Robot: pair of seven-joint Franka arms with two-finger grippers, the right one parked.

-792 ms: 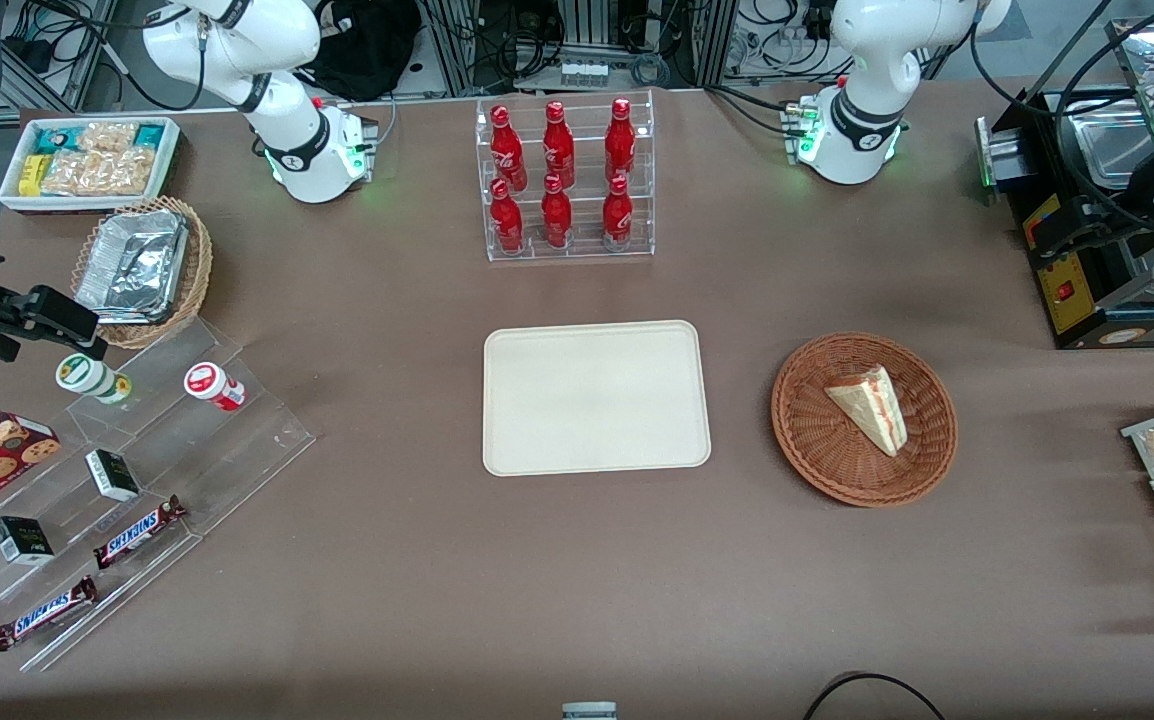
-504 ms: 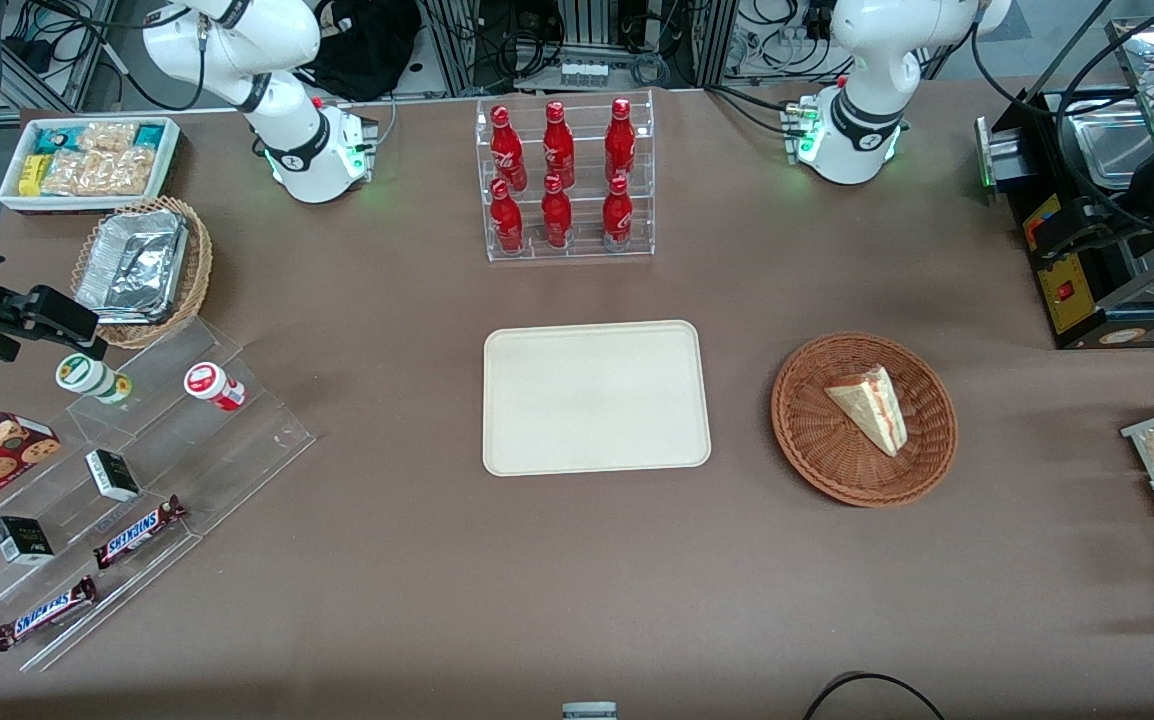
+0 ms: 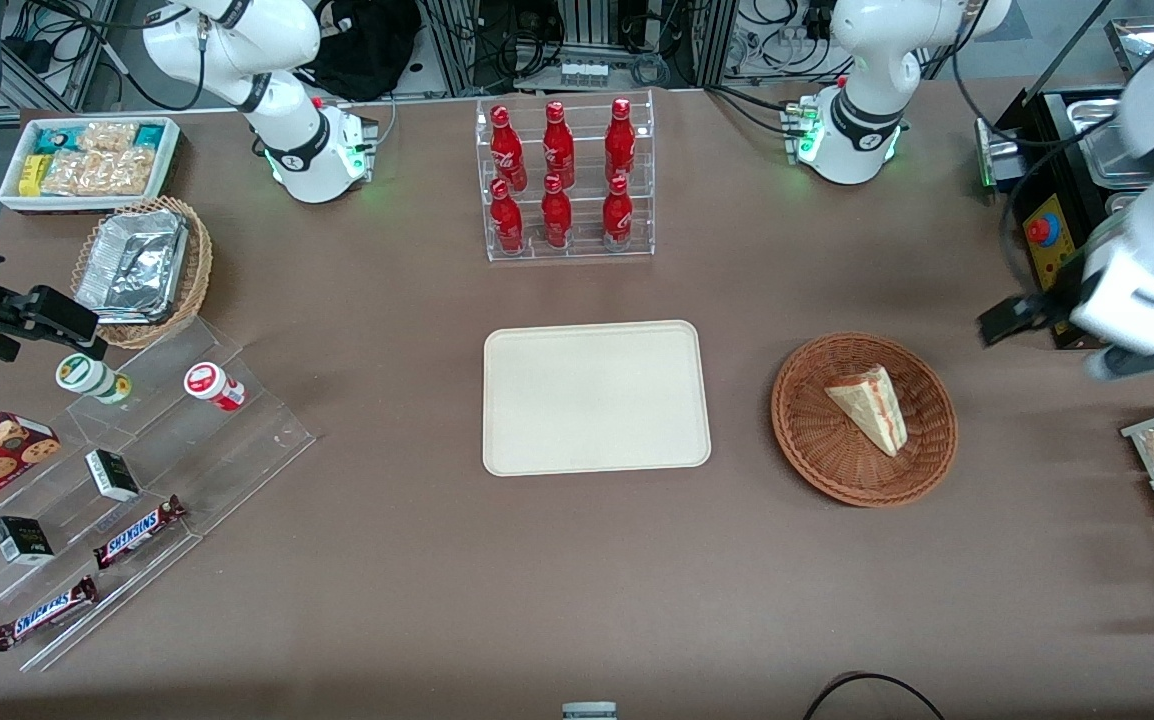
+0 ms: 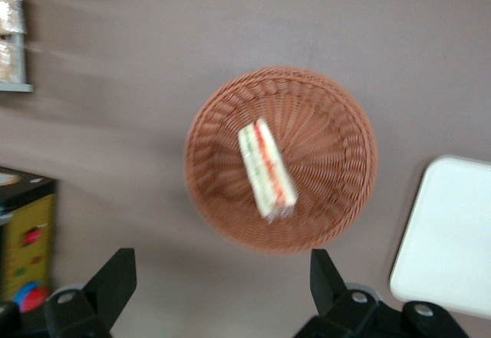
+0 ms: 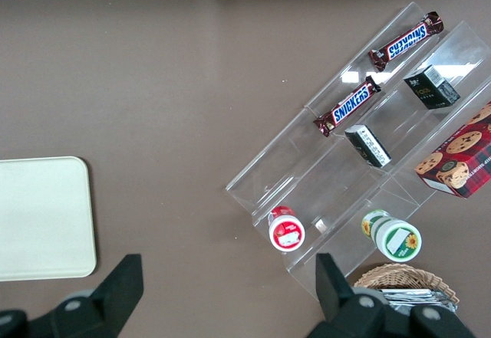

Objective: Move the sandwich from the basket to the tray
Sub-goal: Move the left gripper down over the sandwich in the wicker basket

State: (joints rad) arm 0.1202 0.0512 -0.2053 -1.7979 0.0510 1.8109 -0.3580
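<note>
Sandwich: the sandwich (image 3: 869,407) lies on its side in the basket (image 3: 817,460), roughly at the middle, filling edge turned toward the working arm's end of the table.
Basket: it sits on the brown table (image 3: 417,580) just beside the tray (image 3: 596,397), apart from it, at about the same nearness to the front camera.
Gripper: the left gripper (image 4: 222,292) hangs high, above the table near the basket, toward the working arm's end – its fingers (image 4: 326,277) stand wide apart and hold nothing.
Risk, grasp: the wedge is soft and slim; I judge that closing across the flat bread faces could crush it, and closing off-centre could let it pivot and slip out.
Risk, basket: the woven rim is raised – a low sideways approach could catch it and drag the basket toward the tray.
Risk, placing: a lift that is too shallow could knock the wedge on the rim.
Left wrist view only: both fingers and the red and green filling stripe along the sandwich.
Front view only: the whole tray, bare, and the rack of red bottles (image 3: 561,175) farther from the camera than the tray.
</note>
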